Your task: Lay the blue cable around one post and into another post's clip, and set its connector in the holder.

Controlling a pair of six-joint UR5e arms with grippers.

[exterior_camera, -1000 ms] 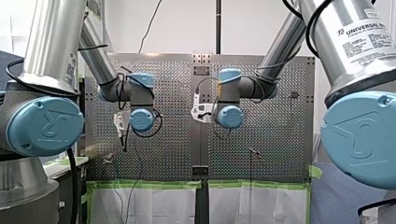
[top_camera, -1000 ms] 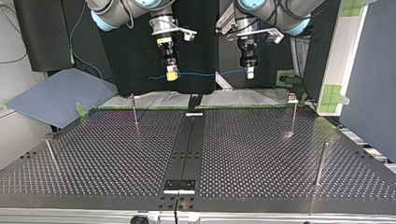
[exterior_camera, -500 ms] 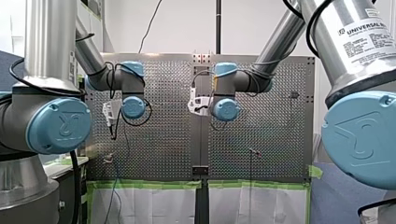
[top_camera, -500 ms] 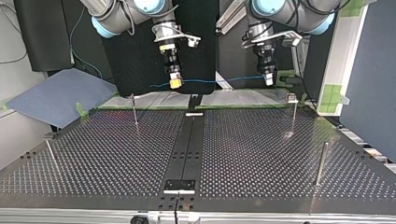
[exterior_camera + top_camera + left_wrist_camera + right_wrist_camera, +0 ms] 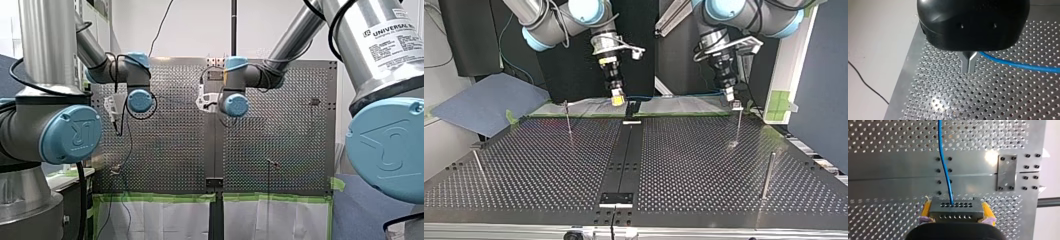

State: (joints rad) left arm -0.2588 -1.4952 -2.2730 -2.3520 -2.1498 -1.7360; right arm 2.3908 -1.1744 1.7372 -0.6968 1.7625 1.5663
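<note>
Blue thin cable point(image 5: 1020, 65) leaves your left end effector point(image 5: 968, 66), metal fingers point(image 5: 965, 63) pinched together on it, and ends in the dark perforated connector block point(image 5: 955, 210) clamped between your right end effector's point(image 5: 956, 213) yellow pads point(image 5: 926, 210). Thin clip-topped metal post point(image 5: 737, 122): left end effector just beside its clip, right one well away; cable axis runs from the post along the perforated surface's point(image 5: 684, 160) far edge.

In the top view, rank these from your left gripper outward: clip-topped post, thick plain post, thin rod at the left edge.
1. Thin metal clip-topped post, beside my left gripper, view's right.
2. Thick plain metal post, view's right, toward the camera.
3. Thin metal rod, view's left edge.
</note>
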